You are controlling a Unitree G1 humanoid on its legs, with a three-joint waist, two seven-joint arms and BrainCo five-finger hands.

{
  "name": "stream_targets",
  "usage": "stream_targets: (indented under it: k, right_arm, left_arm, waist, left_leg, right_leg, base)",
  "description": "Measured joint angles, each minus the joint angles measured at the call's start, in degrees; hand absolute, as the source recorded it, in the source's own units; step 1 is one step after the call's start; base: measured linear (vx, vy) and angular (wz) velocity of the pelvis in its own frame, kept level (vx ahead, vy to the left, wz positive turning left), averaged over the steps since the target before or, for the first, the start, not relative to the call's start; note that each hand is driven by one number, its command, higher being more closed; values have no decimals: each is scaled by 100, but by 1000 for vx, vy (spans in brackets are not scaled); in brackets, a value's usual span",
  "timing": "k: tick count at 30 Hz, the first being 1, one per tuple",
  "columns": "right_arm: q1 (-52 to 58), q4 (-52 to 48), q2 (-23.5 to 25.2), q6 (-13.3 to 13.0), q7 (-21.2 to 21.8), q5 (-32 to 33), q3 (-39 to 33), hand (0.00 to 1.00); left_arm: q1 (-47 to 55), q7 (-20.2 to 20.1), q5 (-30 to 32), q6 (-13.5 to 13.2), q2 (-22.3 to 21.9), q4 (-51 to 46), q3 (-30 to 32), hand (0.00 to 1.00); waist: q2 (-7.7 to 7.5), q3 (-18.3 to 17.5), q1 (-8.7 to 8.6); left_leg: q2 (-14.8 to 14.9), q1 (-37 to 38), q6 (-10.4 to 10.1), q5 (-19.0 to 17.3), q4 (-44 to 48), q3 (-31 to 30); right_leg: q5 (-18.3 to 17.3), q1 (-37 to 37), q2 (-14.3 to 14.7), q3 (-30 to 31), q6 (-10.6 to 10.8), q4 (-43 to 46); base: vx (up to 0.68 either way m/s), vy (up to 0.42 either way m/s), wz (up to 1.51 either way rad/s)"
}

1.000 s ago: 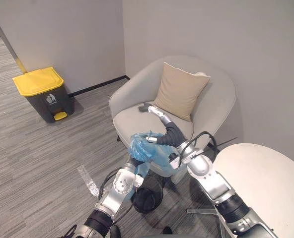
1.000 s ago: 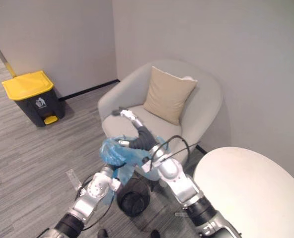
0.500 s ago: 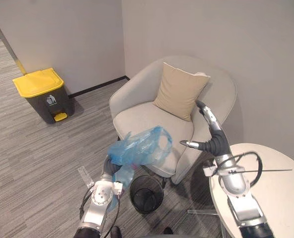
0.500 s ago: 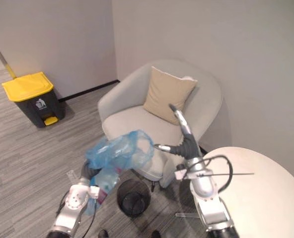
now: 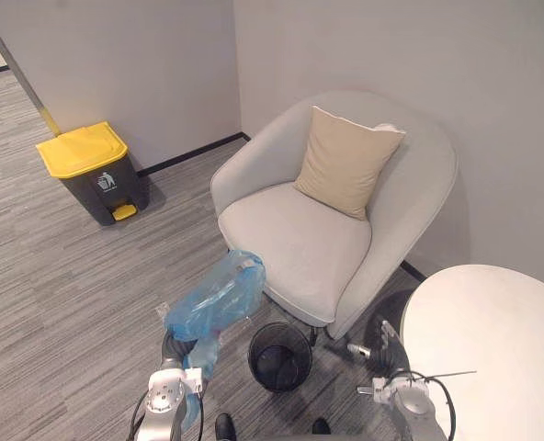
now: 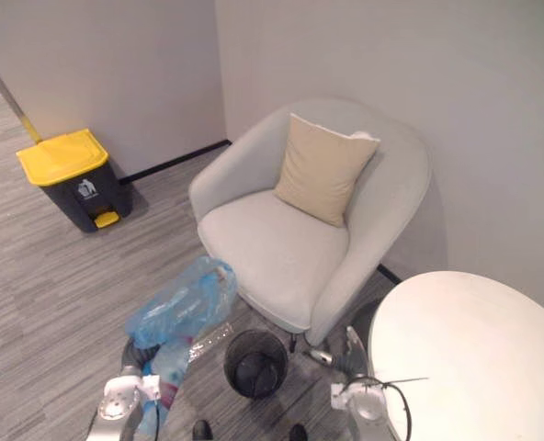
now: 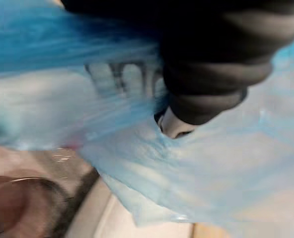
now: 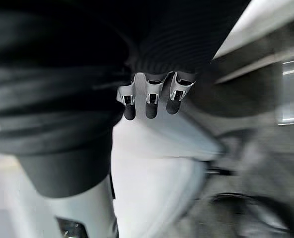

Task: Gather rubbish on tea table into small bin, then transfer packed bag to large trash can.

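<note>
The grey armchair (image 5: 300,239) stood beside the round white table (image 5: 502,340), the yellow-lidded trash can (image 5: 93,170) well apart. The blue rubbish bag (image 5: 212,299) hung just beside the small mesh bin (image 5: 279,356), wrapped around my left hand (image 7: 211,74); I couldn't tell its fingers' grip. My right hand (image 8: 147,94) hung by the table, fingers relaxed, empty

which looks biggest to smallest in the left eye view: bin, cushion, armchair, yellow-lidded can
1. armchair, by far the largest.
2 and 3. cushion and can look about alike; the can stands farther from the camera, so they are left unranked.
4. bin, the smallest.
</note>
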Motion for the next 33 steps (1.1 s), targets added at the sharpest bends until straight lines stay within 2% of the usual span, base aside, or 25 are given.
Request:
stream_targets:
  k: [2, 4, 8, 10, 12, 13, 14, 15, 16, 17, 18, 19, 20, 21, 22, 24, 25, 26, 28, 29, 31, 32, 33]
  right_arm:
    - [-55, 290, 8, 67, -32, 2, -78, 0]
    - [-100, 342, 11, 109, -92, 6, -110, 0]
    - [-161, 137, 158, 178, -229, 27, -104, 0]
    - [-162, -48, 290, 193, -260, 71, -104, 0]
    - [-184, -104, 375, 212, -295, 125, -105, 0]
    - [-118, -176, 436, 253, -323, 126, -80, 0]
    - [-19, -231, 480, 266, -353, 130, -17, 0]
    - [9, -239, 487, 266, -359, 133, 48, 0]
    - [53, -260, 486, 262, -361, 138, 166, 0]
    - [57, -264, 477, 260, -366, 140, 194, 0]
    - [-25, -276, 442, 262, -411, 165, 179, 0]
    - [-69, -312, 415, 261, -425, 244, 181, 0]
    - [-114, -494, 359, 253, -468, 254, 180, 0]
    - [-186, -537, 348, 236, -487, 259, 180, 0]
    - [-245, -541, 295, 236, -522, 284, 181, 0]
    - [-212, -543, 255, 247, -632, 351, 187, 0]
    - [-202, -535, 256, 254, -657, 350, 195, 0]
    - [-235, -506, 262, 260, -694, 350, 187, 0]
    - [-243, -500, 251, 271, -792, 351, 185, 0]
    - [-231, -503, 250, 271, -823, 356, 186, 0]
    - [-229, -480, 281, 270, -857, 362, 193, 0]
    - [-216, -415, 304, 274, -854, 363, 193, 0]
    - [-208, -396, 315, 275, -856, 363, 188, 0]
  left_arm:
    - [67, -23, -125, 18, -25, 174, 22, 100]
    - [70, -23, -172, 37, -128, 223, 128, 100]
    - [89, -14, -340, 87, -222, 116, 172, 100]
    - [71, 7, -406, 92, -240, -224, 174, 100]
    - [106, 27, -455, 88, -344, -570, 183, 100]
    - [80, 28, -457, 80, -386, -750, 216, 100]
    - [109, 33, -456, 79, -397, -866, 212, 100]
    - [143, 36, -457, 78, -408, -928, 214, 100]
    - [206, 86, -457, 74, -401, -1036, 218, 100]
    - [216, 112, -457, 71, -423, -1088, 217, 100]
    - [175, 138, -459, 79, -534, -1089, 215, 100]
    - [193, 141, -460, 77, -628, -1090, 209, 100]
    - [225, 148, -468, 67, -724, -1115, 145, 100]
    - [211, 149, -516, 74, -736, -1099, 29, 100]
    - [153, 149, -541, 91, -790, -1074, -117, 100]
    - [145, 146, -562, 78, -835, -1143, -428, 100]
    - [149, 147, -567, 78, -837, -1144, -466, 100]
    - [90, 147, -572, 76, -833, -1138, -497, 100]
    - [7, 143, -569, 77, -813, -1153, -608, 100]
    - [28, 145, -569, 77, -810, -1176, -644, 100]
    - [6, 141, -571, 76, -786, -1208, -724, 100]
    - [-51, 137, -571, 77, -746, -1180, -798, 100]
    - [-75, 132, -571, 76, -735, -1152, -826, 100]
  waist:
    - [-3, 51, 32]
    - [-18, 277, 71]
    - [-81, 581, 190]
    - [-172, 652, 192]
    - [-161, 704, 270]
    - [-146, 729, 283]
    - [-146, 733, 289]
    - [-181, 719, 303]
    - [-297, 636, 364]
    - [-353, 611, 434]
    - [-321, 562, 519]
    - [-249, 552, 600]
    - [-236, 569, 731]
    - [-233, 607, 742]
    - [-84, 700, 696]
    - [100, 759, 663]
    - [123, 744, 649]
    - [61, 777, 597]
    - [38, 794, 552]
    - [21, 791, 508]
    - [79, 772, 432]
    - [65, 785, 427]
    - [59, 786, 421]
  left_leg:
    - [-5, 30, 1, -1, 25, -2]
    - [-7, 130, 2, 1, 27, 14]
    - [23, 8, 45, -9, 103, 197]
    - [70, -417, 113, -251, 632, 171]
    - [206, -656, 204, -380, 949, 150]
    - [258, -744, 225, -402, 1129, 60]
    - [253, -795, 247, -427, 1300, -107]
    - [244, -822, 236, -435, 1377, -203]
    - [202, -958, 226, -428, 1514, -308]
    - [198, -1128, 196, -417, 1659, -405]
    - [254, -1308, 114, -336, 1673, -520]
    - [324, -1381, 137, -294, 1596, -532]
    - [335, -1529, 184, -84, 1509, -546]
    - [313, -1658, 75, 76, 1491, -578]
    - [324, -1720, 83, 203, 1430, -706]
    - [332, -1691, 63, 312, 1060, -961]
    - [360, -1694, -17, 214, 927, -933]
    - [401, -1817, 63, 43, 977, -732]
    - [339, -1989, 147, -8, 1683, -235]
    - [344, -1990, 278, -144, 2118, -51]
    - [458, -1941, 387, -858, 2800, 228]
    - [515, -1866, 338, -1145, 2975, 381]
    - [518, -1825, 323, -1211, 2980, 429]
  right_leg:
    - [-3, 26, -4, -3, 5, 6]
    - [-8, 89, -11, 6, 12, 74]
    - [-22, -259, -24, 158, 29, 444]
    - [-105, -568, -82, 150, 31, 772]
    - [-233, -691, -91, 183, 106, 1082]
    - [-819, -1091, -100, 157, 5, 2609]
    - [-1153, -1215, -125, 199, 130, 3742]
    - [-1267, -1203, -127, 246, 187, 4196]
    - [-1332, -1171, -127, 372, 205, 4567]
    - [-1522, -1099, -62, 473, 272, 4395]
    - [-1621, -1097, 88, 424, 251, 4032]
    - [-1709, -1046, 182, 409, 187, 3757]
    - [-1994, -949, 220, 410, -36, 3341]
    - [-2250, -969, 197, 376, -324, 3210]
    - [-2254, -1021, 222, 217, -337, 3284]
    - [-2299, -1098, 307, -149, -442, 3447]
    - [-2270, -1109, 299, -228, -490, 3419]
    - [-2148, -1113, 193, -466, -649, 3242]
    - [-1947, -1103, -11, -772, -698, 3038]
    - [-1882, -1094, -82, -911, -699, 2977]
    - [-1830, -1085, -179, -1205, -682, 2909]
    - [-1799, -1039, -271, -1391, -628, 2844]
    - [-1786, -1010, -306, -1454, -604, 2817]
  base:
    - [0, 0, 0]
    - [-21, 5, -3]
    - [-90, 30, -17]
    - [-111, 21, -2]
    - [-85, -11, 11]
    - [-64, -74, 51]
    - [-47, -100, 64]
    - [-40, -172, 71]
    - [-65, -228, 57]
    - [-106, -260, 52]
    - [-100, -211, 25]
    - [-112, -182, 2]
    - [-146, -204, -1]
    - [-185, -201, 25]
    - [-234, -164, 56]
    - [-252, -135, 72]
    - [-246, -82, 74]
    - [-164, -40, 71]
    - [-88, -30, 84]
    - [-53, 0, 86]
    - [-42, 78, 81]
    - [-22, 86, 71]
    - [0, 165, 87]
